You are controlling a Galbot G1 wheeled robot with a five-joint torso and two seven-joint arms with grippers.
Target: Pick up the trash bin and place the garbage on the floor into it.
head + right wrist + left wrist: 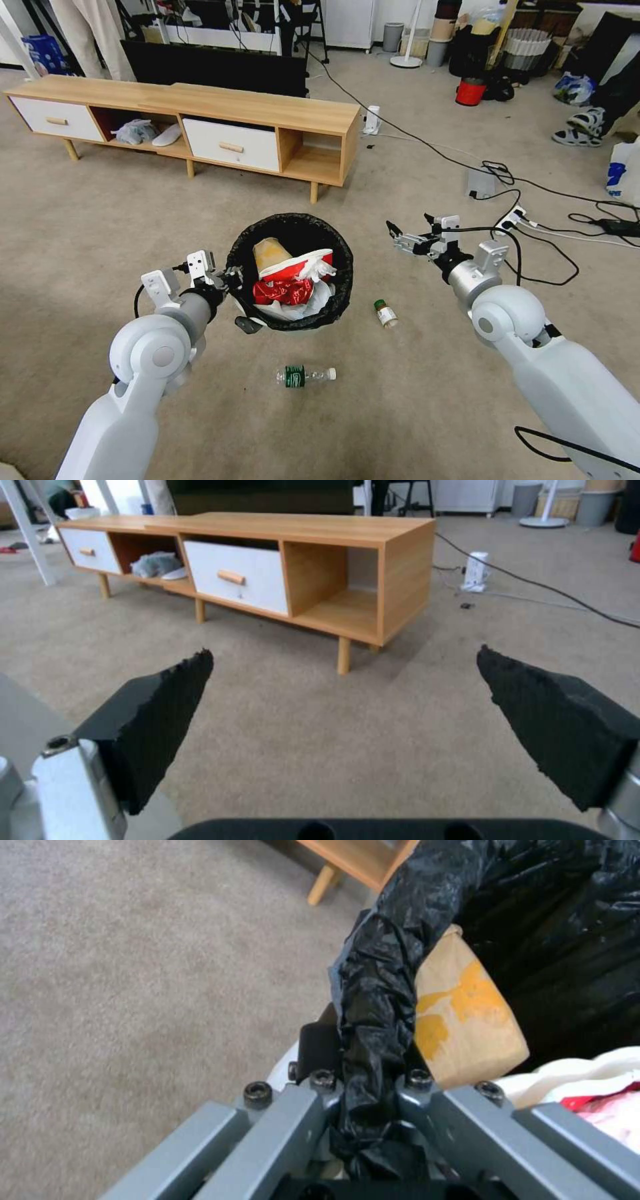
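My left hand clamps the trash bin rim; right hand, spread empty, should descend squarely over the nearer bottle

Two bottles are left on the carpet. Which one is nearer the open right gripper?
The small bottle with the green cap, right of the trash bin. The green-labelled bottle lies nearer the robot's base.

Left tool clamped tight, arm bent inward; right tool spread, arm outstretched.
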